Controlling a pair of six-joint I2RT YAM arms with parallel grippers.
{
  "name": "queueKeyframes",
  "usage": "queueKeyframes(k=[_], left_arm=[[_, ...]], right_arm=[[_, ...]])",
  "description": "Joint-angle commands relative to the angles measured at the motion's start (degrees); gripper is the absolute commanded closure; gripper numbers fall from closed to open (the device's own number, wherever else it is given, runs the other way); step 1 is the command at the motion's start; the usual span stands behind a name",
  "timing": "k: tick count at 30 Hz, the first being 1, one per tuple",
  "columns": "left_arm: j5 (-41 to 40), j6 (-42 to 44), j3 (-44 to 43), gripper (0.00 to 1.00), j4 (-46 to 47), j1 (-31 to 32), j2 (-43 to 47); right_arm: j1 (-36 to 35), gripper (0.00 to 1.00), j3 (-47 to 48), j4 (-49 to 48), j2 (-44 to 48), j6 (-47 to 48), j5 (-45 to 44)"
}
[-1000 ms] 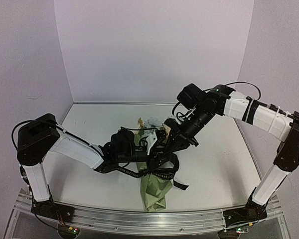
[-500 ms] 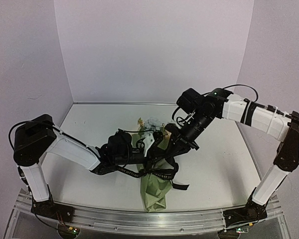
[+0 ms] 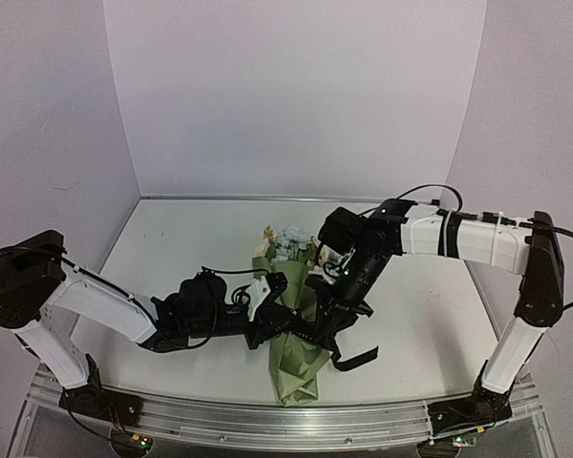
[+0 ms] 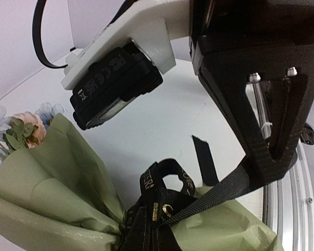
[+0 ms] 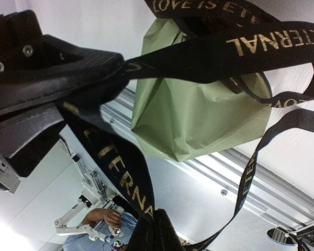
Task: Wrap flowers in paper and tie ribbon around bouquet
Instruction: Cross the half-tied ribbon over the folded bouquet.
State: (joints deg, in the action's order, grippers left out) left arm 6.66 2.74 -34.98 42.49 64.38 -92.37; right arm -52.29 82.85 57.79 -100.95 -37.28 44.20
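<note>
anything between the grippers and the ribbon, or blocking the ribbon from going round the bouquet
Nothing visible does. The left gripper and the right gripper are each shut on the ribbon, which already loops around the pinched waist of the paper, below the flowers.

Left arm (image 3: 105,305) stretched low, forearm reaching right. Left claw (image 3: 267,320) pinched closed on narrow black lettered fabric ribbon (image 5: 120,167). Right arm (image 3: 458,234) folded at elbow, wrist angled down-left. Right claw (image 3: 336,307) clamped on same ribbon, near left claw.
</note>
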Motion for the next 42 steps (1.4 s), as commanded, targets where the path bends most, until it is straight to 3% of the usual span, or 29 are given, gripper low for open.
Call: queueKeyframes(k=[1,7,13,20,32,42], left_arm=[[-5.3,0.2,2.5,1.0,-3.2,0.6,3.5],[-8.5,1.0,3.3,1.0,-6.9,2.7,4.5],[-10.1,1.5,3.4,1.0,-8.0,4.7,4.1],[-10.9,1.4,3.4,1.0,-8.3,5.0,4.0],[-11.4,0.7,2.5,1.0,-9.3,4.9,3.6],[-12.4,0.2,1.8,1.0,-10.2,4.9,3.3]], right_arm=[[-1.6,0.98,-1.9,2.5,-0.7,2.2,-3.7],[-2.3,0.87,-5.3,2.6,-0.4,3.5,-6.3],[-1.5,0.57,-9.7,1.0,3.8,4.5,-14.1],[1.9,0.44,-19.7,-15.2,9.6,-0.8,-21.1],[3.0,0.47,-27.1,-37.9,6.3,-10.0,-25.8],[2.8,0.6,-31.9,-42.7,8.3,-14.3,-26.4]])
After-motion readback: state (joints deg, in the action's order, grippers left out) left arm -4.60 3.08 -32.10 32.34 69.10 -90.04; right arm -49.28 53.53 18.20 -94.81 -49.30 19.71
